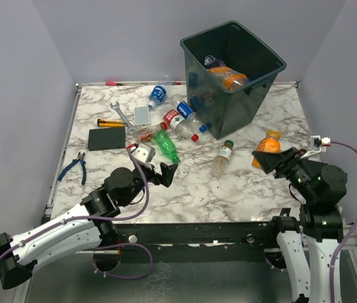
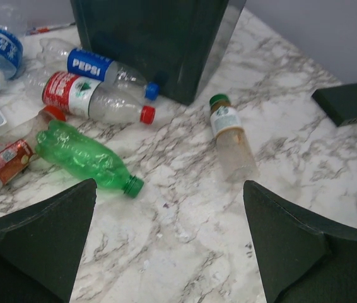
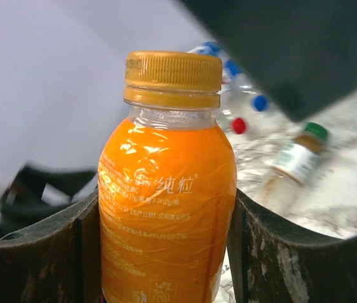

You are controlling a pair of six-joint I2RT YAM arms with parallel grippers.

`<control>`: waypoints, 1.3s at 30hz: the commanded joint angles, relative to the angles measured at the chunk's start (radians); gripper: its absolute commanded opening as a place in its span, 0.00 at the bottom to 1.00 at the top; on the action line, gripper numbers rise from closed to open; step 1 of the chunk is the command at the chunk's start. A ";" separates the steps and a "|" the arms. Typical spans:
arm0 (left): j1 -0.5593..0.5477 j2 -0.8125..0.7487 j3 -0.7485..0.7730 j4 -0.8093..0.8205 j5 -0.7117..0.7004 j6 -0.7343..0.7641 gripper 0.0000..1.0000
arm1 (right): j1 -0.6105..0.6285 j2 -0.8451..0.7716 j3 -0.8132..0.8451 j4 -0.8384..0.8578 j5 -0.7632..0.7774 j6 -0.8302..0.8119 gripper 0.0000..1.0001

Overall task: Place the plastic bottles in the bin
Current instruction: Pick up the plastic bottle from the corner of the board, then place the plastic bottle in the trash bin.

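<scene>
Orange bottle point(image 3: 166, 208) sits pinched snug in the right gripper point(image 3: 166, 265) by the counter's right edge, not binned yet, and only the wrist view shows that squeeze. Left gripper point(image 2: 169, 189) hangs spread, just short of the green bottle point(image 2: 84, 158). Roughly six more bottles lie mid-counter. Overhead alone shows inside the bin point(image 1: 235, 110), far right corner: maybe two bottles in.
</scene>
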 commanded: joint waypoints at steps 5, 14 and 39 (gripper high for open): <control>0.000 -0.156 -0.055 0.370 0.148 -0.069 0.99 | 0.064 -0.086 -0.001 0.170 -0.367 -0.165 0.38; 0.000 -0.154 0.052 0.266 0.074 -0.067 0.99 | 0.140 0.200 0.229 0.286 -0.368 -0.243 0.37; 0.000 -0.144 0.053 0.283 0.304 -0.247 0.99 | 1.005 0.517 -0.199 1.046 0.207 -0.255 0.37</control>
